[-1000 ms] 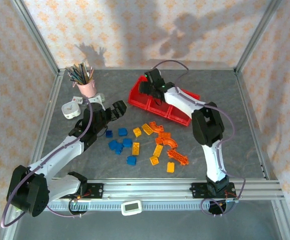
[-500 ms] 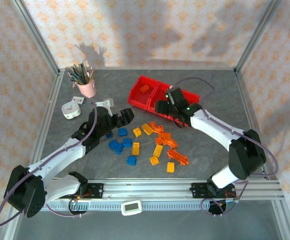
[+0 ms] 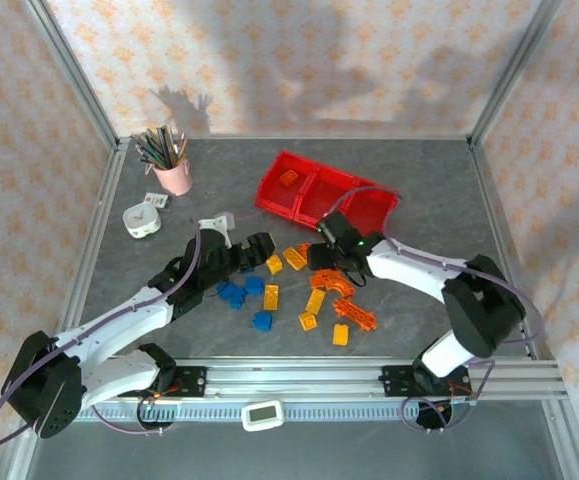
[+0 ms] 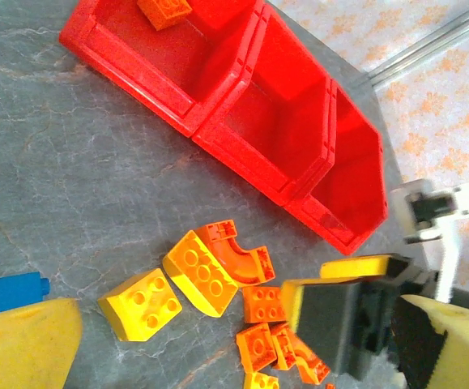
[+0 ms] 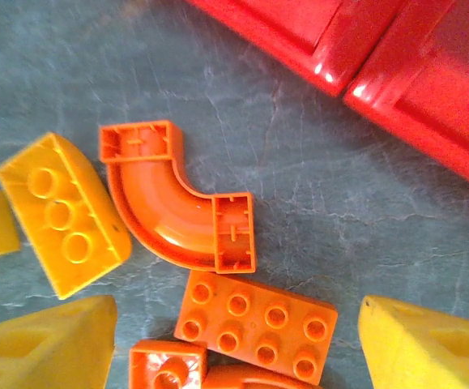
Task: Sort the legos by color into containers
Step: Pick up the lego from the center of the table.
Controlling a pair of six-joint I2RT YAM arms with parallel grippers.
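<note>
Back over legos [image 5: 161,215]: right gripper [image 5: 236,344]

The table [image 3: 439,200] is taken in from high above its near edge, looking down and away. From the left wrist, the red containers [image 4: 299,138] are viewed obliquely at close range, across the upper frame. From the right wrist, the curved orange brick [image 5: 161,223] is viewed nearest, almost straight down. Both are shared by all three views.
</note>
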